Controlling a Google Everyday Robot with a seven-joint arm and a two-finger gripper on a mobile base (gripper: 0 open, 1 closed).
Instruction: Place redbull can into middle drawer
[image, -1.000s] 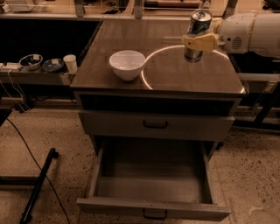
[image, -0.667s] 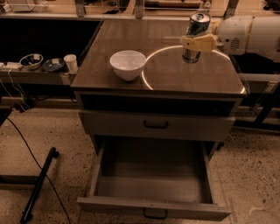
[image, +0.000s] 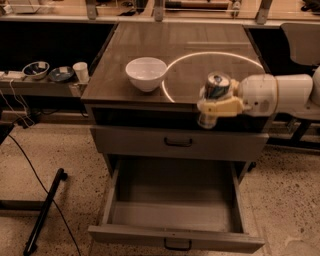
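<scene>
1. Bottom of the frame: one middle drawer (image: 172, 239) stands pulled open. It is a wide grey box with tall side walls and a small dark handle centred on its front.
2. Lower left: one black pole (image: 44, 212) lies slanted on the speckled floor, with a thin dark cable beside it.
3. Just above the open drawer: one shallower drawer front (image: 125, 142) sits shut, with a black handle at its middle.
4. Right of centre: the one gripper (image: 214, 107) reaches in from the right edge on a white arm (image: 280, 95). Its pale yellow fingers (image: 227, 106) are clenched around the single redbull can (image: 217, 88), gripping it about mid-body.
5. The can is slim and blue-and-silver, its silver pull-tab top tipped towards the camera. In the picture it overlaps the front edge of the cabinet top (image: 200, 50) and the dark gap beneath, above the right part of the open drawer. It touches only the fingers.
6. Centre: one white bowl (image: 146, 73) sits upright on the brown cabinet top, left of the can and well apart from it. A bright ring of light curves across the surface beside it.
7. Left edge, farther back: a low side shelf (image: 35, 86) carries one small white cup (image: 80, 71) and two small dark bowls (image: 36, 69).
</scene>
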